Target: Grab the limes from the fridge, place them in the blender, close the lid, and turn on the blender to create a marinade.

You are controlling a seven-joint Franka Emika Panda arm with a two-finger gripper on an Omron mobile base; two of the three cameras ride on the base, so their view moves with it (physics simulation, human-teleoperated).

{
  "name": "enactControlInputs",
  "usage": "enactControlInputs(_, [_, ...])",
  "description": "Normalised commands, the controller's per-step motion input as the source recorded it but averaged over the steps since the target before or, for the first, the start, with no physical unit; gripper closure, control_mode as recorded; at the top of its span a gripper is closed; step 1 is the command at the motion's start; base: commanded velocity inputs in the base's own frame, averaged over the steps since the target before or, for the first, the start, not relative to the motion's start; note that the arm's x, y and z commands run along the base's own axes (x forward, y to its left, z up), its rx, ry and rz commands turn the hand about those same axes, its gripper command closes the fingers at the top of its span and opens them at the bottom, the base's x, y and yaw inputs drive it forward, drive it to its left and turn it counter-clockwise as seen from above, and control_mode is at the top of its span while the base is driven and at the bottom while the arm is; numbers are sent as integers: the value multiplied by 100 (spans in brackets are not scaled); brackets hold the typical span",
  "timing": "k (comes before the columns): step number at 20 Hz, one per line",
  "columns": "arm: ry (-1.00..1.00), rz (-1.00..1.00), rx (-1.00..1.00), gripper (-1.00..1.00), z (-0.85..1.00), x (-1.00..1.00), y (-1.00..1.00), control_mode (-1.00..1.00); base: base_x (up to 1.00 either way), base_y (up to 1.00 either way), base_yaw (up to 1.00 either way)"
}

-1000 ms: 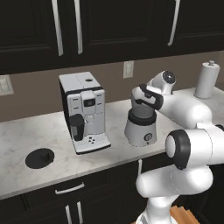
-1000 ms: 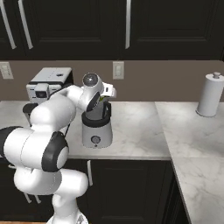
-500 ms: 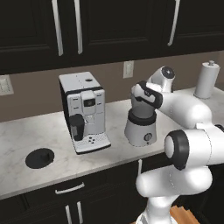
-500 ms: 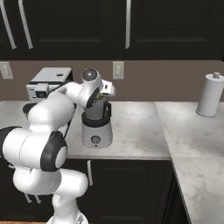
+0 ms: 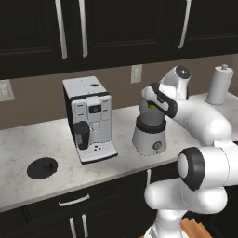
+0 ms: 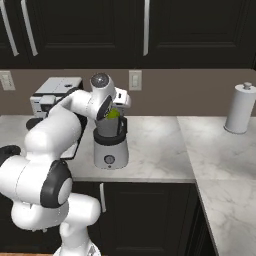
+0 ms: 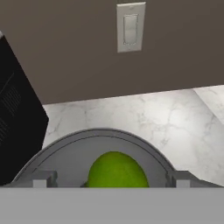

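Right, with my gripper [image 7: 111, 179] spread wide over the blender [image 5: 149, 132] at mid-frame and gripping nothing, the lime [image 7: 116, 169] sits loose in the jar mouth, so I lift straight up, clear of the rim, before fetching the lid [image 5: 42, 167] at lower left.

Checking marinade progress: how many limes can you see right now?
1. A lime sits in the open top of the blender jar, between the open hand's fingertips. Any others lower in the dark jar could be hidden.
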Motion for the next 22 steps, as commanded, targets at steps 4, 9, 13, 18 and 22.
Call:
enactControlInputs(4, [0, 0, 0, -100, 0, -35, 4, -100, 0, 0, 0])
enactControlInputs(9, [0, 0, 0, -100, 1, -82, 2, -100, 0, 0, 0])
enactControlInputs(13, [0, 0, 0, -100, 0, -97, 5, -100, 0, 0, 0])
enactControlInputs(18, [0, 0, -1, -100, 0, -98, 18, -100, 0, 0, 0])
enactControlInputs(22, [0, 0, -5, -100, -8, -75, 43, -100, 0, 0, 0])
